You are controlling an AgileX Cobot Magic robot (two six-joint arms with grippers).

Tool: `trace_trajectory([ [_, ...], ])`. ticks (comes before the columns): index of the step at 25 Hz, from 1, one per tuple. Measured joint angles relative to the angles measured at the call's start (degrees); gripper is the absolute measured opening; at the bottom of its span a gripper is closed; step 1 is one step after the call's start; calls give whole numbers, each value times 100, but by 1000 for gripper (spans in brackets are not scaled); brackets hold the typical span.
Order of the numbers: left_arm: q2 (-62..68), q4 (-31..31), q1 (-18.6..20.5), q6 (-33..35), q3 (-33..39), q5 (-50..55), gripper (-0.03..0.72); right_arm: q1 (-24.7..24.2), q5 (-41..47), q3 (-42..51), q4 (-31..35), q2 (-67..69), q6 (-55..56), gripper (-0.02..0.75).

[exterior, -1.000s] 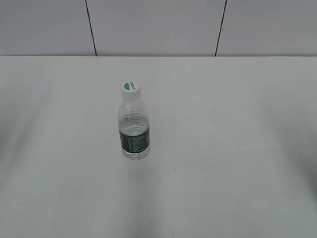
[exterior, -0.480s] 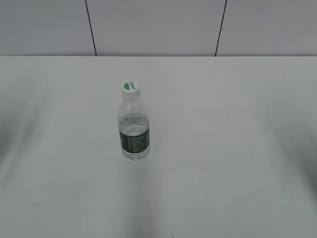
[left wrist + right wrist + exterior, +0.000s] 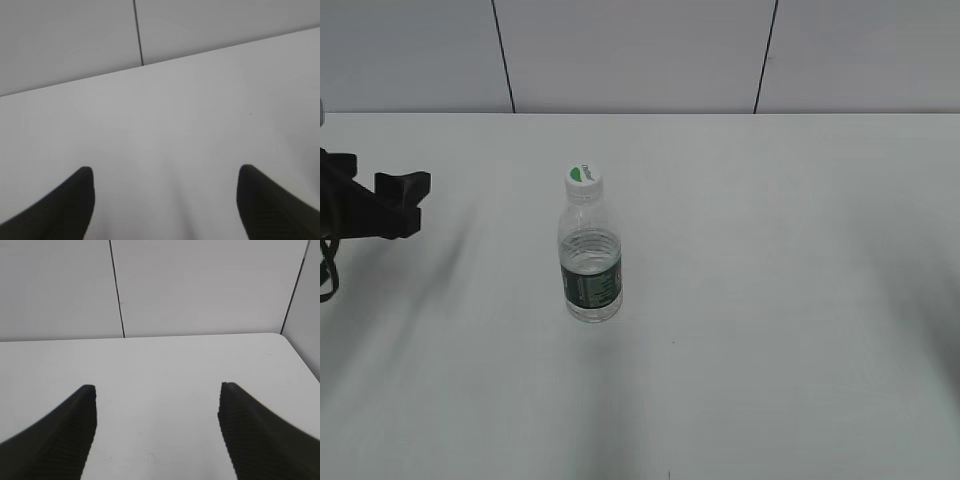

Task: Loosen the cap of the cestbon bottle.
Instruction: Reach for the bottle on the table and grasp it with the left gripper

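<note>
The cestbon bottle [image 3: 590, 265] stands upright on the white table, left of the middle in the exterior view. It is clear and ribbed with a dark green label band. Its white cap [image 3: 583, 178] with a green mark sits on the neck. My left gripper [image 3: 408, 203] shows at the left edge of the exterior view, well left of the bottle. In the left wrist view [image 3: 165, 172] it is open and empty over bare table. My right gripper [image 3: 157, 390] is open and empty in the right wrist view; it is out of the exterior view. Neither wrist view shows the bottle.
The white table [image 3: 770, 300] runs back to a grey panelled wall [image 3: 640, 50] with dark vertical seams. The table's right far corner and edge [image 3: 295, 347] show in the right wrist view.
My left arm has come into the exterior view from the left edge; it was out of view before. The bottle has not moved.
</note>
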Motion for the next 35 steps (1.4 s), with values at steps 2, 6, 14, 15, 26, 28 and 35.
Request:
trace_trajectory([
  [2,277,46,-35,0,0,-219,508,0,0,0,0,0,2,584],
  [6,690,46,-35,-4,0,-768,477,0,0,0,6,0,2,584],
  [14,1119,906,-35,-4,0,-1758,454,0,0,0,23,0,14,584],
  [15,1166,1223,-35,-30,0,-1857,455,0,0,0,23,0,14,584],
  [26,2411,4042,414,-974,-68,-3220,456,0,0,0,23,0,36,584],
  [28,2657,4641,567,-1055,-197,-3264,457,0,0,0,23,0,49,584],
  [35,3115,5784,536,-1267,-842,-3307,460,0,0,0,28,0,177,584],
])
